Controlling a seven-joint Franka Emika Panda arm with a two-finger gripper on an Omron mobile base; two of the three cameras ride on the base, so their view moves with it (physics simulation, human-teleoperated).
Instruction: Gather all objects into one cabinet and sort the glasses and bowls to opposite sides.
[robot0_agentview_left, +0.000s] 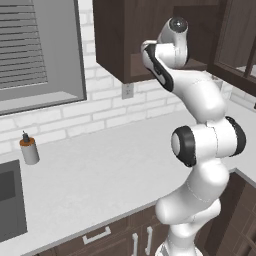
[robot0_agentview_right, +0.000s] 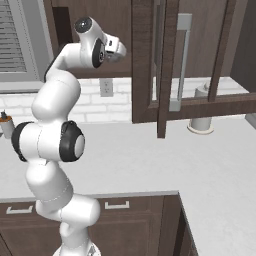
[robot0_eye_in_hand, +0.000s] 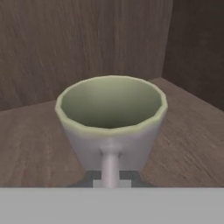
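From my seat the pincer (robot0_eye_in_hand: 111, 177) itself is mostly hidden: in the hand view its dark tips are cut off low behind the mug (robot0_eye_in_hand: 112, 120), and in both base views the arm's own wrist reaches into the cabinet (robot0_agentview_left: 117, 40) and blocks what it carries. I read the pincer as closed tight on the mug; the mug's pale handle sticks out from its near wall right between the tips.

The mug is pale grey-beige outside, with a faint greenish tint inside and a thick, slightly faceted rim. It tapers toward its base and stands upright, mouth up. It sits close over the brown wooden shelf (robot0_eye_in_hand: 35, 144) inside the cabinet, near the back panel and the darker side wall at the right of the hand view; whether its base touches the shelf I cannot tell, since the bottom is hidden.

In the right base view the glass-paned cabinet door (robot0_agentview_right: 192, 65) hangs open with its grey bar handle (robot0_agentview_right: 181, 60), and a pale cylindrical thing (robot0_agentview_right: 201, 117) on the desk (robot0_agentview_right: 150, 155) is partly screened behind the door frame. In the left base view a small dispenser bottle (robot0_agentview_left: 29, 149) stands by the wall, and the dark sink (robot0_agentview_left: 11, 205) is cut off at the edge.
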